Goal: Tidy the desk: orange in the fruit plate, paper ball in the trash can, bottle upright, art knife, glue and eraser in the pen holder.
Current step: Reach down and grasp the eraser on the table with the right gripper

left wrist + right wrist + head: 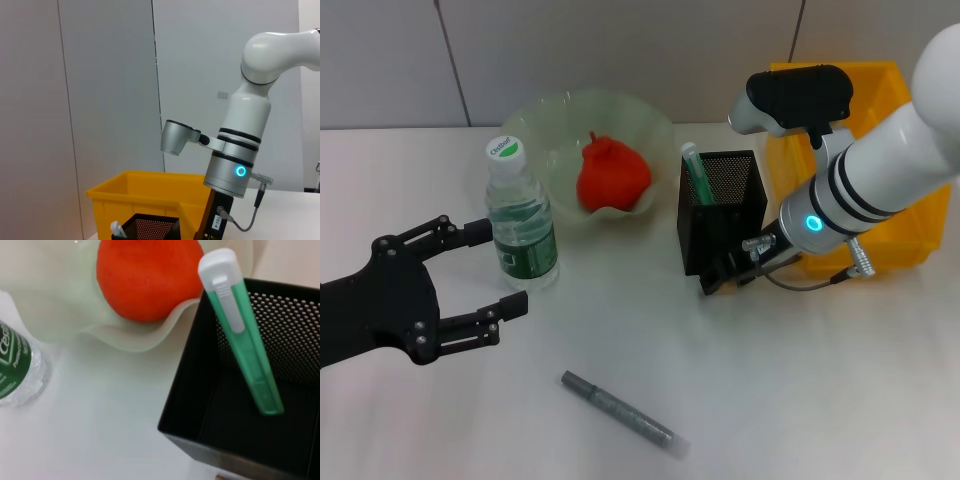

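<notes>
A white desk [800, 400] fills the head view, with a grey panelled wall behind it. At the far right stands a yellow bin [905, 235], the largest thing on the desk; the robot's white right arm crosses in front of it. The right gripper [725, 272] sits low on the desk, just beside the near right corner of the pen holder [720, 215]; its jaws are partly apart. At the lower left, the black left gripper [485, 270] hovers over the desk with its jaws apart, one fingertip touching or nearly touching the side of the bottle and the other finger nearer the camera and clear of it. Behind the middle of the desk is the fruit plate [545, 125], a pale translucent bowl with a wavy rim, and the orange [612, 175] rests inside it. The bottle [520, 220], clear plastic with a green label and a white cap, stands upright just left of the plate's front edge. The pen holder is a black mesh square box, just right of the fruit plate. Inside it the art knife [698, 175], green with a white end, leans tilted against a wall; the right wrist view shows it resting on the holder's floor, white clip end up. On the near desk, well apart from everything else, a grey glue stick lies flat on its side, angled. The left wrist view shows the right arm above the yellow bin and the holder's rim.
</notes>
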